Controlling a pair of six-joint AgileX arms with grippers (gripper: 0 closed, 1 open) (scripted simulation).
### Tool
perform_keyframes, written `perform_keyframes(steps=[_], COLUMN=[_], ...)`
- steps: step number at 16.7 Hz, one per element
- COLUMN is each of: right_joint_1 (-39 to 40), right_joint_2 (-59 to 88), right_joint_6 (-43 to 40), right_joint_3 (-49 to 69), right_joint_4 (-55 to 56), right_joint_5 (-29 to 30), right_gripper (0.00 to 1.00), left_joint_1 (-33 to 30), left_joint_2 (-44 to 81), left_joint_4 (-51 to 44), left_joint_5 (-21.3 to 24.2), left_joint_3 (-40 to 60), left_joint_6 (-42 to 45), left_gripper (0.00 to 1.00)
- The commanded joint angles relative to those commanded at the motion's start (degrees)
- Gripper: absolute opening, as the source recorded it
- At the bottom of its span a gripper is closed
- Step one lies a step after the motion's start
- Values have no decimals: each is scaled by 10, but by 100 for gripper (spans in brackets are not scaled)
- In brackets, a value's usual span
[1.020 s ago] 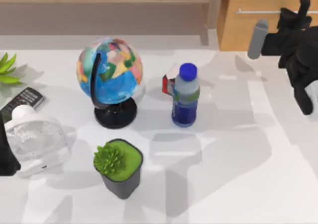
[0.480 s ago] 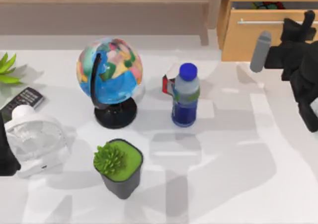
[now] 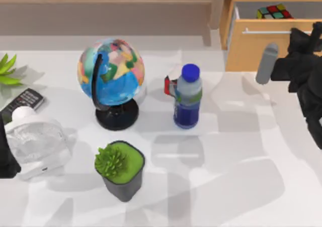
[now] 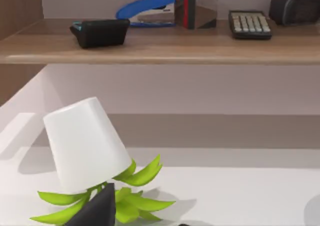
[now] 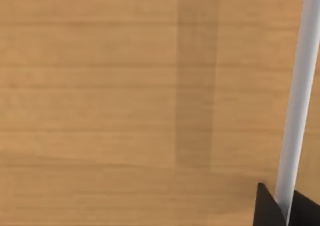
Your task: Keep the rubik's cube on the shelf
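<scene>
We are working at the far right of the worktop (image 3: pixel 241 151), where our right claw (image 3: pixel 305 34) is sitting at the metal handle (image 3: pixel 266 31) of the light-wood drawer (image 3: pixel 251 48); in the right wrist view the handle (image 5: pixel 297 100) is running between the two dark fingertips (image 5: pixel 267 208), so the claw is pinching the handle. The drawer is standing pulled out, and the rubik's cube (image 3: pixel 273 11) is lying inside it, toward the near side, its red, green and yellow tiles facing up. The shelf (image 3: pixel 105 0) is running along the far edge to the left of the drawer, with its wooden upright post (image 3: pixel 217 10) between the two. Mid-worktop, a globe (image 3: pixel 111 73) on a black stand is standing left of a blue-capped water bottle (image 3: pixel 187 96), with a small red-and-white box (image 3: pixel 170 85) just behind the bottle. Nearer to us a green plant in a dark pot (image 3: pixel 121 169) is sitting. At the left edge we are seeing a small white fan (image 3: pixel 35 141), a remote (image 3: pixel 22 103) and green leaves (image 3: pixel 7 68). Our left arm (image 3: pixel 7 159) is parked at the left edge of the worktop; we cannot tell how its claw is set. The left wrist view is showing a white pot (image 4: pixel 87 143) tipped over green leaves, and, above them, a wooden ledge (image 4: pixel 160 48) carrying a blue stapler (image 4: pixel 145 13), a calculator (image 4: pixel 249 23) and a few dark items.
</scene>
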Motion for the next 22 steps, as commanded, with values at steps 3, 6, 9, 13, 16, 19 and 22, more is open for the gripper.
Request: perform_keyframes(steps=[3, 6, 9, 13, 16, 19, 22], right_joint_1=[7, 18, 27, 27, 30, 37, 43], right_joint_2=[-13, -32, -53, -56, -59, -65, -71], right_joint_6=[-1, 0, 1, 0, 0, 0, 0], right_joint_3=[-22, -94, -146, -148, -158, -180, -202], right_joint_4=[20, 51, 88, 91, 99, 115, 130], right_joint_5=[6, 14, 24, 27, 30, 36, 43], right_gripper=[0, 0, 0, 0, 0, 0, 0], left_joint_1=[0, 0, 0, 0, 0, 0, 0], left_joint_2=[0, 0, 0, 0, 0, 0, 0], left_joint_4=[0, 0, 0, 0, 0, 0, 0], left_joint_5=[0, 0, 0, 0, 0, 0, 0], left_joint_3=[0, 0, 0, 0, 0, 0, 0], left_joint_6=[0, 0, 0, 0, 0, 0, 0], left_gripper=[100, 100, 100, 100, 100, 100, 100])
